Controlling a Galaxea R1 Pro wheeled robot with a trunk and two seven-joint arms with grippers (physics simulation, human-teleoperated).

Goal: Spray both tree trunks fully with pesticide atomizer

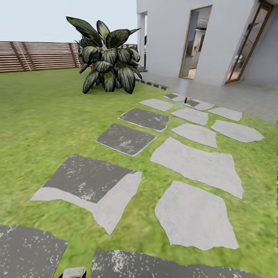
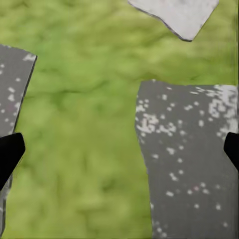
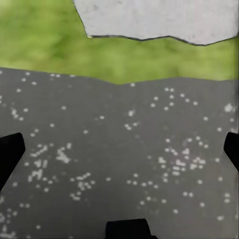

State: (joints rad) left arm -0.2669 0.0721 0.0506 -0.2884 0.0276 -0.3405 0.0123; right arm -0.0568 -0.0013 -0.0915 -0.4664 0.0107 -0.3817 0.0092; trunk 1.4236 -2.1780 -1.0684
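A small dark atomizer stands upper right of centre among the stepping stones. Both the left gripper and right gripper are spread wide, holding nothing.

Small dark obj on far paving stones, too small to ID. Wooden fence cut off at left edge.

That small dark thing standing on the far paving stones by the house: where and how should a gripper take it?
The small dark object stands upright and narrow beside a pale paving stone. It is too small here to show a handle or trigger. Probably grip around its mid-body, coming in level from the near side, where nothing stands around it. Drive closer first.
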